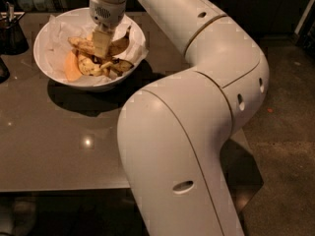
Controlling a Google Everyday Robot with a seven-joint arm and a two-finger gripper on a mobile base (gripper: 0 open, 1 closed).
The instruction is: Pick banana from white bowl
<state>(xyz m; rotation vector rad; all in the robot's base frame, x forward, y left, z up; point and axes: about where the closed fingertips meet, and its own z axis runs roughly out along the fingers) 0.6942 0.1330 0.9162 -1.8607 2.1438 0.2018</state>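
The white bowl (pixel 45 39) stands at the back left of the table, lined with crinkled white paper. Brown-spotted bananas (pixel 117 46) lie in it, next to an orange piece of fruit (pixel 72 68). My gripper (pixel 101 44) reaches straight down into the bowl's middle and sits right on the bananas. The wrist covers the back of the bowl. I cannot see whether a banana is held.
The bowl sits on a glossy grey-brown table (pixel 59 146). A small dark container (pixel 12 33) stands at the far left edge. My big white arm (pixel 197 132) fills the right half of the view and hides the table's right side. There is bare floor (pixel 290 132) at the right.
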